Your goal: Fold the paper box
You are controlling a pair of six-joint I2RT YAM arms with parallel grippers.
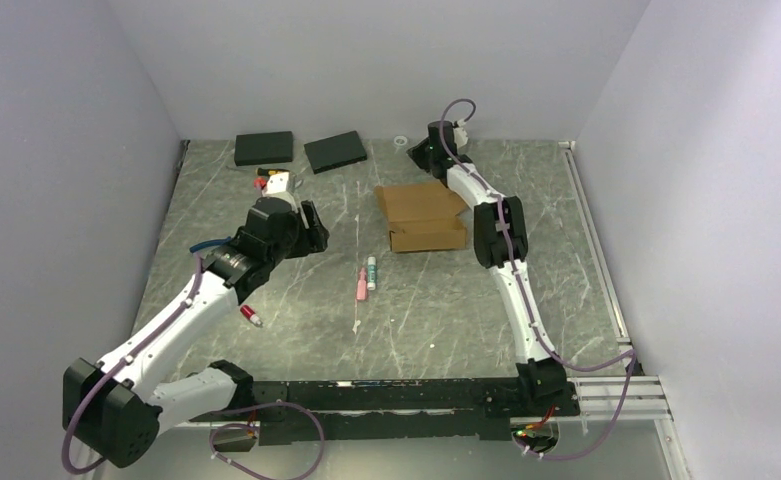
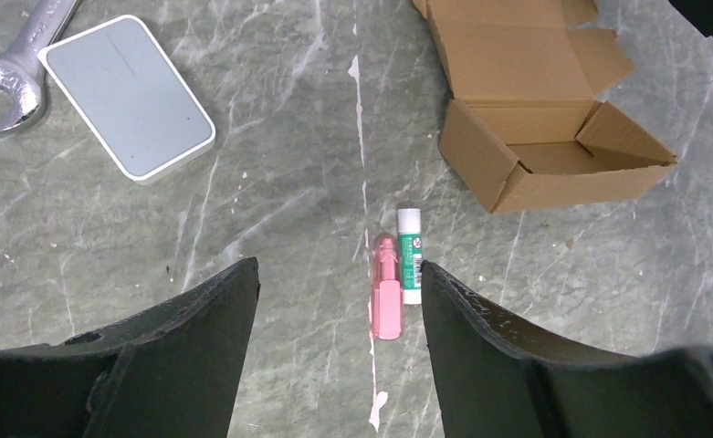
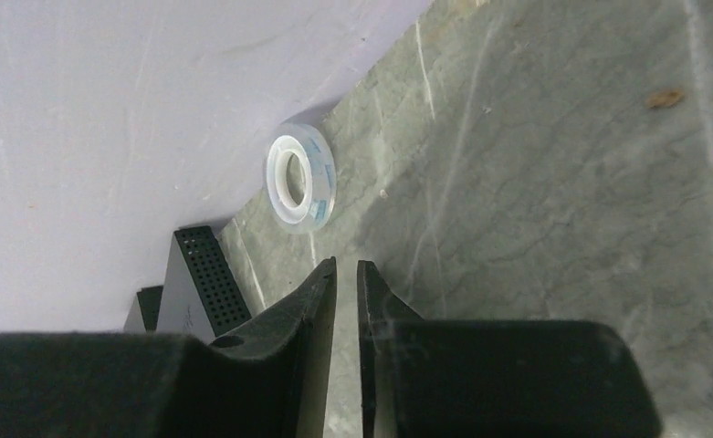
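Note:
The paper box is brown corrugated cardboard lying mid-table, its tray part standing up and its lid flap spread flat toward the back. The left wrist view shows the paper box at upper right, open side up and empty. My left gripper hovers left of it, apart from it. There the left gripper is open, with the pink pen and the glue stick on the table showing between its fingers. My right gripper is behind the box near the back wall; the right gripper is nearly shut, a thin slit between its jaws and nothing in it.
A pink pen and a green-and-white glue stick lie side by side below the left fingers. A white flat device and a wrench lie left. A tape roll leans at the back wall. Two black slabs sit at the back.

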